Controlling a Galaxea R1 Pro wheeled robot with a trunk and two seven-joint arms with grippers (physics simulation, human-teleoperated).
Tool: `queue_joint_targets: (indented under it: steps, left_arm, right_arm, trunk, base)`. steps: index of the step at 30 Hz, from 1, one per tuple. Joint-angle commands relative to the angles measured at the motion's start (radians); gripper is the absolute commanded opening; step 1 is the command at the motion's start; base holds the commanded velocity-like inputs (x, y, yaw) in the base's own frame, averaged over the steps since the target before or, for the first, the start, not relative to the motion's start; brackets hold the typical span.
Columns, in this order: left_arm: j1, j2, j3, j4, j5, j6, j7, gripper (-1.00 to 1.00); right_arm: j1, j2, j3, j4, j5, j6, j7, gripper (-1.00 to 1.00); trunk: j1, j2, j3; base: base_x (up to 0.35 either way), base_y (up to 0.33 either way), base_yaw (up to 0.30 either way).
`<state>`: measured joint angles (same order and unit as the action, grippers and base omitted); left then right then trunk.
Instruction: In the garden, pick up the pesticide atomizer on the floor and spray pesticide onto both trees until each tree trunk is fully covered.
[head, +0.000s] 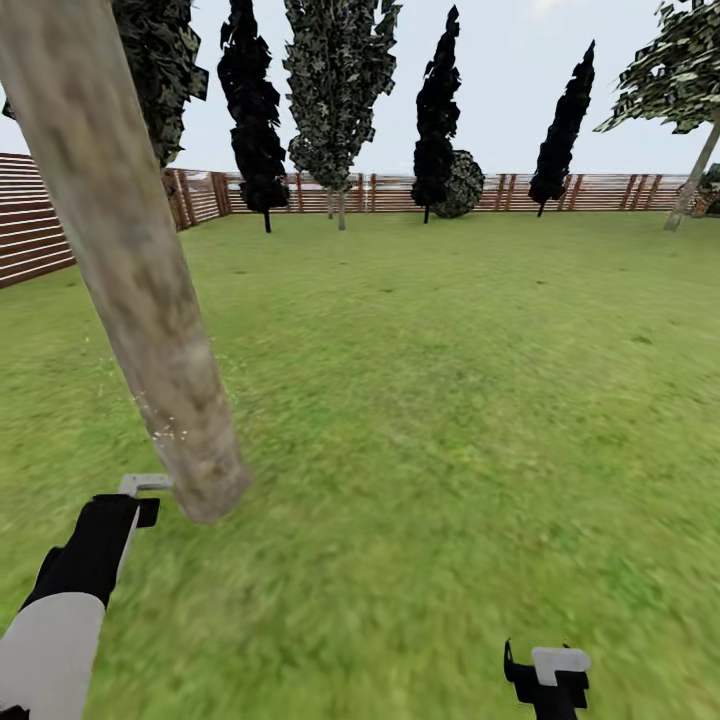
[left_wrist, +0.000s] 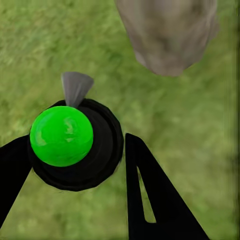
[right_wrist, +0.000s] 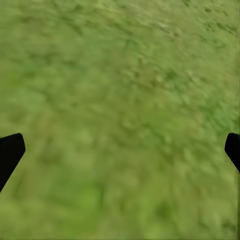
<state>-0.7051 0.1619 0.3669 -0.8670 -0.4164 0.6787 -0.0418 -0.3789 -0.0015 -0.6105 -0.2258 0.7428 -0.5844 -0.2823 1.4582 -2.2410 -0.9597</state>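
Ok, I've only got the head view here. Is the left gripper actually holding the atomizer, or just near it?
Observer: Holding it. In the left wrist view, the left gripper has a black finger on each side of the atomizer, which is a black body with a green dome top.
Operator: Where is it aimed?
Observer: Its grey nozzle points toward the base of the tree trunk, with a strip of grass between them.
Operator: And the right gripper?
Observer: In the right wrist view, the right gripper has its fingers wide apart over the lawn and is holding nothing.
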Motion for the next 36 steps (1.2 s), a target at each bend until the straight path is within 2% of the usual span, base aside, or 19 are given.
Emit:
queue_joint_targets:
  steps: [1,3,6,7,8,12,13,26,36]
  left_arm:
    - [0.002,0.003,0.001,0.0,0.0,0.0,0.0,-1.0]
    - [0.043,0.007,0.002,-0.004,0.005,-0.001,0.0,-1.0]
    - [0.052,-0.003,0.001,-0.015,0.011,-0.018,0.0,-1.0]
    - [0.053,-0.009,0.003,-0.015,0.026,-0.095,-0.001,-1.0]
    - [0.054,-0.01,0.003,-0.015,0.04,-0.135,-0.002,-1.0]
    - [0.059,-0.003,0.033,-0.016,0.121,-0.165,-0.014,-1.0]
    - [0.059,-0.003,0.036,-0.016,0.126,-0.166,-0.014,-1.0]
    - [0.064,-0.007,0.037,-0.018,0.13,-0.168,-0.006,-1.0]
    - [0.065,-0.009,0.036,-0.018,0.13,-0.169,-0.004,-1.0]
  right_arm:
    - [0.0,0.0,0.0,0.0,0.0,0.0,0.0,1.0]
    - [0.0,0.001,0.0,0.0,0.001,0.0,0.0,1.0]
    - [0.0,0.002,0.0,0.0,0.001,0.0,0.0,1.0]
    - [0.0,0.003,0.0,0.001,0.001,0.0,0.0,1.0]
    - [0.0,0.003,0.0,0.001,0.001,0.0,0.0,1.0]
    - [0.0,0.005,0.0,0.002,0.001,0.0,0.0,1.0]
    - [0.0,0.005,0.0,0.002,0.001,0.0,0.0,1.0]
    - [0.0,0.005,0.0,0.002,0.003,0.0,0.0,1.0]
    - [0.0,0.001,0.0,0.002,0.003,0.0,0.0,1.0]
  trunk:
    - [0.0,0.0,0.0]
    - [0.0,0.0,0.0]
    - [0.0,0.0,0.0]
    - [0.0,0.0,0.0]
    - [0.0,0.0,0.0]
    - [0.0,0.0,0.0]
    - [0.0,0.0,0.0]
    - [0.0,0.0,0.0]
    - [0.0,0.0,0.0]
  base:
    - [0.206,-0.224,0.0]
    - [0.231,-0.194,0.0]
    - [0.239,-0.184,0.099]
    - [0.24,-0.183,0.257]
    - [0.24,-0.183,0.269]
    - [0.24,-0.179,0.275]
    - [0.247,-0.17,0.277]
    - [0.259,-0.139,0.274]
    - [0.096,-0.264,0.013]
